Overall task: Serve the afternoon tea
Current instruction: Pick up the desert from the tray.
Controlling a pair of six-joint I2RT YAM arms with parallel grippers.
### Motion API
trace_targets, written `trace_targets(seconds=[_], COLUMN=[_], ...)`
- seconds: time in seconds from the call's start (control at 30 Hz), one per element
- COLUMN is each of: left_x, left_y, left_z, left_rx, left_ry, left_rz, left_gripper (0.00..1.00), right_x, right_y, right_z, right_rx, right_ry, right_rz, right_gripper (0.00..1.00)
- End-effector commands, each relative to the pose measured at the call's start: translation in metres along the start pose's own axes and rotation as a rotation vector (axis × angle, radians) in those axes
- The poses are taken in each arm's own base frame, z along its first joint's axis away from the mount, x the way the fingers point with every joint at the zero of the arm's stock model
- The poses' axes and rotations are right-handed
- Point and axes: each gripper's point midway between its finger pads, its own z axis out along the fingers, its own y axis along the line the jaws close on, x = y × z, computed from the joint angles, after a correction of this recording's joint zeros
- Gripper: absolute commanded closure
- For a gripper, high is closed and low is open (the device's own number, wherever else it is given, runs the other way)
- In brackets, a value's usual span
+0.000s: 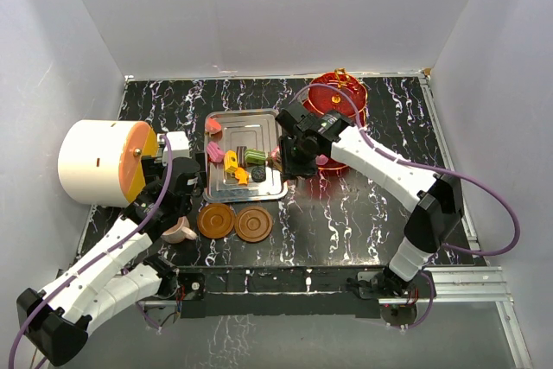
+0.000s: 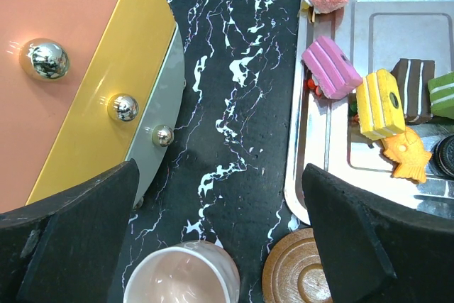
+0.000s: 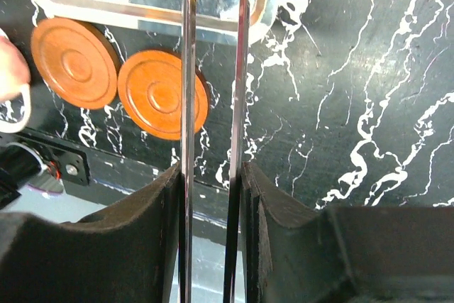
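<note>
1. Far right on the counter [image 1: 363,213]: red stand [image 1: 333,97], upright, near side partly hidden by the right arm.
2. Sweets [image 1: 240,162] lie on the tray [image 1: 259,123], left of centre. Pink, yellow, brown, green and orange pieces are bunched in its near half, and one pink piece sits at its far-left corner.
3. Two saucers [image 1: 216,220] sit side by side, just near of the tray, tops bare.
4. Pink cup [image 1: 179,231] is upright, just left of the saucers.
5. Left hand [image 2: 220,175]: fingers spread wide, gripping nothing. It hangs over bare counter between the drum [image 1: 95,162] and the tray, with the cup just near of it.
6. Right hand [image 3: 211,168]: partly open around the tongs [image 3: 188,104], both metal blades between the pads. It sits at the tray's right edge, left of the stand.
</note>
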Motion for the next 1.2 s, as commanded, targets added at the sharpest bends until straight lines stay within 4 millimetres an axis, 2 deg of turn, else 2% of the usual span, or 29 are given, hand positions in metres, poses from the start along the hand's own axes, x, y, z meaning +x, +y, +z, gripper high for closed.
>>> trace_targets(seconds=[0.0, 0.2, 0.4, 0.93, 1.17], left_x=[-0.004, -0.003, -0.004, -0.004, -0.004], left_y=[0.003, 0.002, 0.002, 0.003, 0.003], left_z=[-0.001, -0.001, -0.001, -0.001, -0.001], left_rx=[-0.008, -0.001, -0.002, -0.006, -0.006], left_ry=[-0.013, -0.013, -0.014, -0.017, -0.016], left_rz=[-0.007, -0.006, -0.007, -0.006, -0.005], left_gripper=[0.01, 0.01, 0.01, 0.01, 0.01], right_x=[-0.03, -0.036, -0.045, -0.045, -0.041], right_y=[0.013, 0.006, 0.006, 0.005, 0.0], right_z=[-0.029, -0.014, -0.004, 0.024, 0.029], right_rx=[-0.045, 0.008, -0.03, -0.059, -0.032], right_ry=[-0.165, -0.176, -0.208, -0.151, -0.132], right_rz=[0.046, 0.115, 0.173, 0.21, 0.209], right_gripper=[0.68, 0.66, 0.63, 0.6, 0.6])
